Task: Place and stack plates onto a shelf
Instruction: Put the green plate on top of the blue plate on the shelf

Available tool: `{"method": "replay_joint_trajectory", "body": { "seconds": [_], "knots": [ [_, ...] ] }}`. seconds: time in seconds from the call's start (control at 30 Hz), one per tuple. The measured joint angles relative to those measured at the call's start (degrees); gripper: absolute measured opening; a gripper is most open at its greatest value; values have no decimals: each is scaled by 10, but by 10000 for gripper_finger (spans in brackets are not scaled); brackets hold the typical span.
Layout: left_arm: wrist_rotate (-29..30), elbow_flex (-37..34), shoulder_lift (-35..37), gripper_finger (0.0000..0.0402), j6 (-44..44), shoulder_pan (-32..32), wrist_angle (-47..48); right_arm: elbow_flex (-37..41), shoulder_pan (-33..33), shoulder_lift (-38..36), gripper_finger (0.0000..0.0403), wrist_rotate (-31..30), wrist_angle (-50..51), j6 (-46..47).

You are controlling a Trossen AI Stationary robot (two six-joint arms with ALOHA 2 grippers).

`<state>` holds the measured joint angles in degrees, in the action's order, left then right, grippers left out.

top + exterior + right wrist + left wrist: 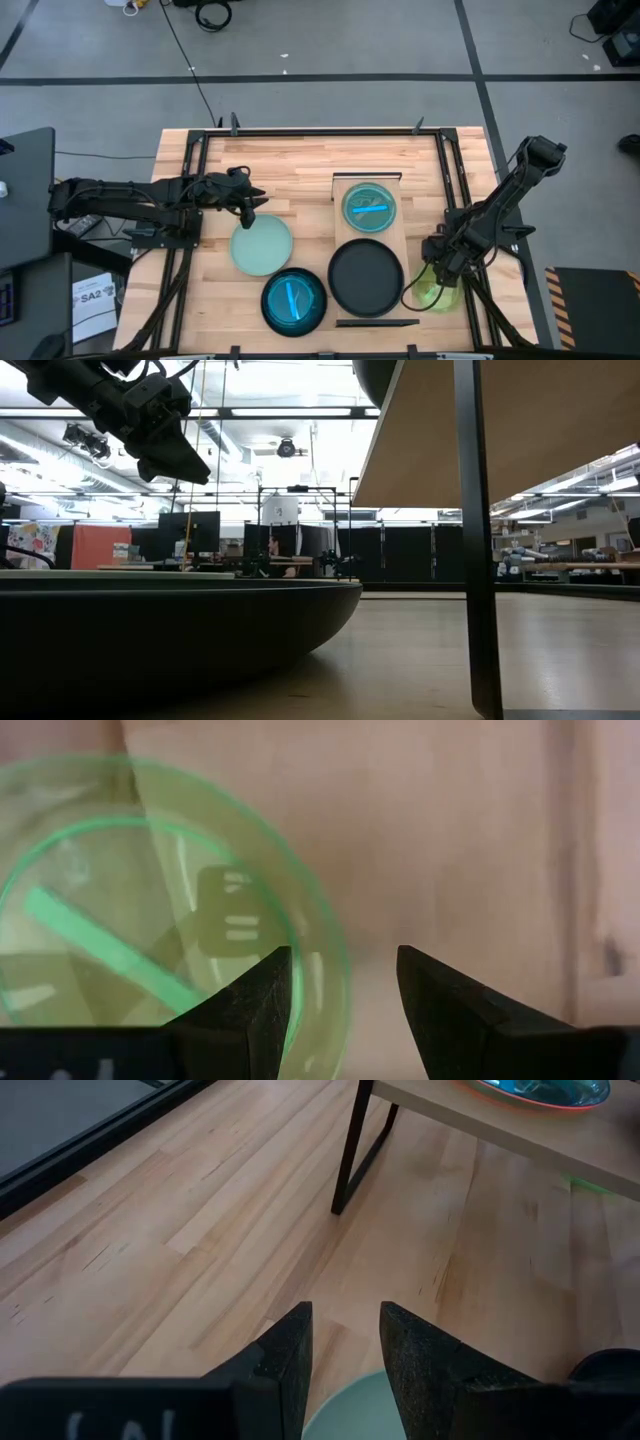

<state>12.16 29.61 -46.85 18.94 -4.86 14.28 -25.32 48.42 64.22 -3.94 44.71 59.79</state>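
The shelf (392, 238) stands right of the table's middle. Its far half carries a teal-blue plate (369, 207) lying on an orange one (560, 1104); its near half carries a black plate (366, 277). A pale mint plate (262, 246) lies flat on the table. My left gripper (247, 203), narrowly open, hangs above its far rim (350, 1410). Another teal-blue plate (294, 302) lies in a black plate (150, 630) near the front edge. My right gripper (340, 990) is open over the rim of the lime-green plate (150, 910), right of the shelf; I see no touch.
The shelf stands on thin dark legs (355, 1150) with free room beneath the plank. A dark metal frame (190, 170) runs along the table's left, far and right sides. Bare tabletop (290, 175) lies between the left gripper and the shelf.
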Motion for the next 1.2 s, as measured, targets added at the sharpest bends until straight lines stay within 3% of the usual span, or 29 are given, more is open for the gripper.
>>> {"method": "replay_joint_trajectory", "body": {
  "seconds": [0.43,1.2],
  "knots": [
    [0,0,0,126,0,0,0,0,0,3,171,38,-1,0],
    [0,0,0,126,0,0,0,0,0,3,34,66,0,0]
  ]
}}
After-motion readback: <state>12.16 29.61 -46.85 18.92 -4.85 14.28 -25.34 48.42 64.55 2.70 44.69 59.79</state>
